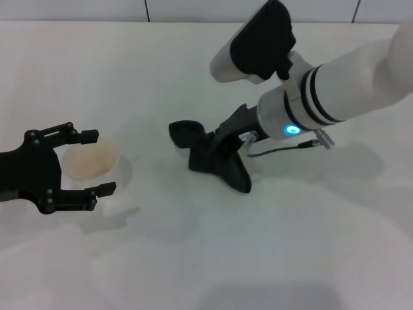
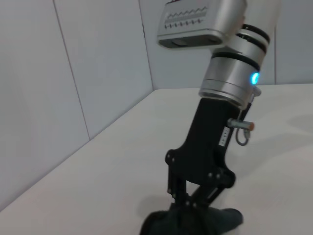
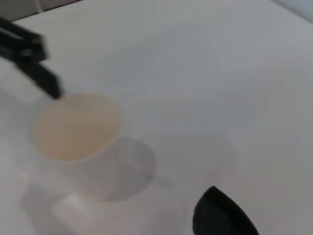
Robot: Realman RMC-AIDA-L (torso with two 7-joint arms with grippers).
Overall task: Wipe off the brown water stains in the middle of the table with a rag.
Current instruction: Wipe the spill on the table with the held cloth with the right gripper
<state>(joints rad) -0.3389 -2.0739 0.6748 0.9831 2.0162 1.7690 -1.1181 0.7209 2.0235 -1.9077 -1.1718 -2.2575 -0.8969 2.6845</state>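
My counter (image 1: 129, 64) is plain white and smooth, and it fills nearly everything I see ahead of me. Soft grey shadows lie across its near part. Along its far edge runs a pale wall (image 1: 77, 10) split by thin dark vertical seams; from my left wrist, the wall panels (image 2: 63, 88) look light grey and meet at a corner

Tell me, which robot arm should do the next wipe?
The right. Its gripper is shut on the dark rag, pressed to the middle of the table. The left gripper is open around the cup of brownish liquid. No brown stain shows.
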